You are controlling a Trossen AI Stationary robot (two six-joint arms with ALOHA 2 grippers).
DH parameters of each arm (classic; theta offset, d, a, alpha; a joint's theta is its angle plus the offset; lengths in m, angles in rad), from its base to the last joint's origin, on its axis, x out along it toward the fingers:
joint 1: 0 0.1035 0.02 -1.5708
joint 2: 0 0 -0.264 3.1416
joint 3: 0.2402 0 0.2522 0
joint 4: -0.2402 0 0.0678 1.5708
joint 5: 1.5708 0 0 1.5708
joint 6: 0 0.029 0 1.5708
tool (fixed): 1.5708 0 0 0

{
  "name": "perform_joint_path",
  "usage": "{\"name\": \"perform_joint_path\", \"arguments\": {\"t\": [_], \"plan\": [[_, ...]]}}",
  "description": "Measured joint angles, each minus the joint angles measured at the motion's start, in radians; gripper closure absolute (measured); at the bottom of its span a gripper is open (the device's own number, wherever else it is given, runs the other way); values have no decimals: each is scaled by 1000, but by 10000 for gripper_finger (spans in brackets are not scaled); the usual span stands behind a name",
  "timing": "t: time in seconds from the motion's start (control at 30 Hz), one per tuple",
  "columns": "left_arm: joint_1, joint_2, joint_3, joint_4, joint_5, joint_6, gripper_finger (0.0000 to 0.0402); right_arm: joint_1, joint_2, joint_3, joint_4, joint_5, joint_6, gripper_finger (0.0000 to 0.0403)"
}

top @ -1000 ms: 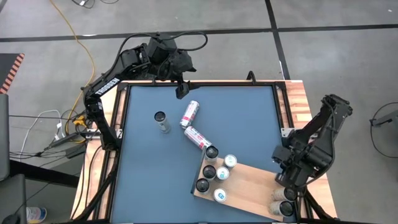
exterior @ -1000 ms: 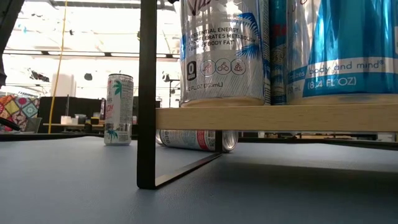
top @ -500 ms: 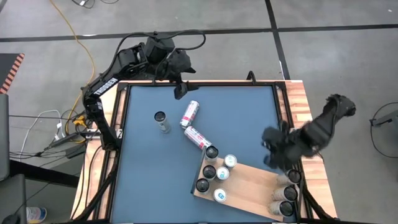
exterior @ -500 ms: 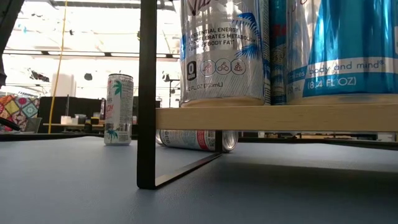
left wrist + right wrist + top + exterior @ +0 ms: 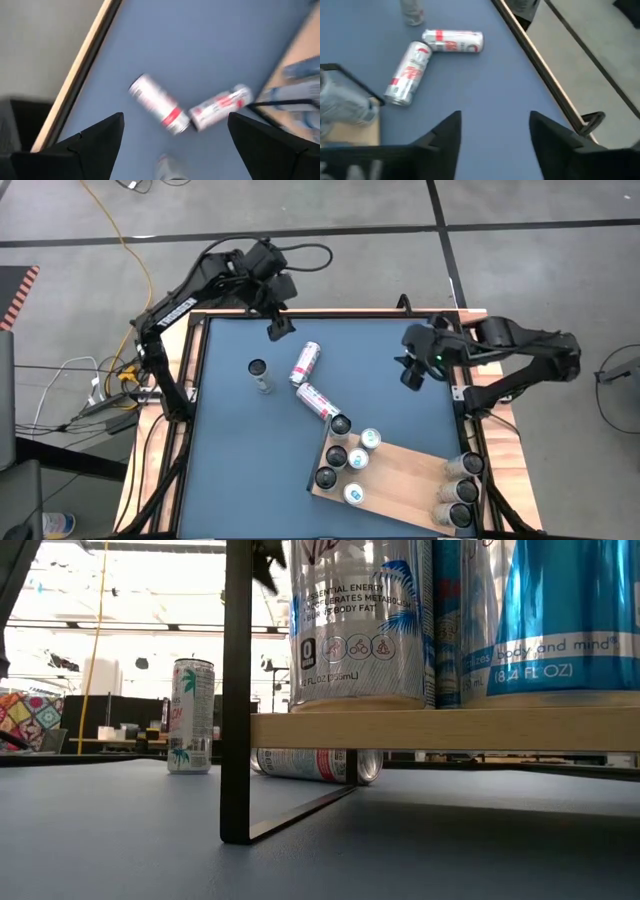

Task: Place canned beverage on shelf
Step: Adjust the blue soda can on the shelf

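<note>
Two red-and-white cans lie on their sides on the blue tabletop (image 5: pixel 305 362) (image 5: pixel 318 401), and a third can (image 5: pixel 260 375) stands upright to their left. The shelf (image 5: pixel 400 478), a light wooden board on black legs, carries several upright cans at its left end (image 5: pixel 345 457) and three at its right end (image 5: pixel 462 490). My left gripper (image 5: pixel 276 330) hangs open above the table's far edge; its wrist view shows the lying cans (image 5: pixel 159 106) below it. My right gripper (image 5: pixel 410 373) hangs open over the table's far right, holding nothing.
The low view shows the shelf's board edge (image 5: pixel 440 728) raised on a black leg (image 5: pixel 236 690), with one lying can (image 5: pixel 315 764) under it and the upright can (image 5: pixel 190 715) beyond. A wooden frame (image 5: pixel 482 340) borders the table. Bare tabletop lies at the near left.
My right gripper has risen from the cans at the shelf's right end and swung toward the table's far edge, turning as it went; a third can now shows where it stood. My left gripper has shifted a little to the left and tipped downward.
</note>
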Motion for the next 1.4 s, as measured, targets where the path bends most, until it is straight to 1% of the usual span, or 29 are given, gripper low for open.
{"name": "perform_joint_path", "arguments": {"t": [0.07,0.13,0.23,0.47,0.63,0.73,0.83,0.93,1.03,1.1,1.2,1.33,1.37,1.4], "plan": [[24,-2,-51,-12,-21,-20,59,-24,14,0,2,4,-11,166],[40,-2,-93,-51,-21,-27,59,-42,31,0,1,7,-11,145],[38,-9,-132,-95,1,14,59,-54,54,-2,-21,5,-12,131],[0,-76,-197,-50,3,86,59,-59,106,-3,-48,3,4,128],[2,-146,-252,25,63,86,59,-59,154,-3,-44,2,-12,128],[6,-175,-288,53,68,82,59,-59,184,-2,-40,-6,-27,128],[6,-195,-329,93,67,50,59,-47,206,-6,-106,-91,-27,129],[6,-206,-348,104,67,42,59,1,176,-63,-127,-159,-24,137],[3,-208,-358,105,67,31,59,62,112,-125,-88,-237,15,164],[3,-208,-358,105,68,16,59,106,68,-165,-44,-269,52,197],[1,-208,-358,106,76,-3,59,160,31,-220,25,-288,100,262],[-13,-209,-358,106,74,-19,58,218,27,-294,85,-288,166,357],[-17,-210,-358,106,74,-21,58,231,31,-310,96,-288,177,377],[-22,-211,-358,107,74,-21,59,245,33,-325,110,-288,180,390]]}}
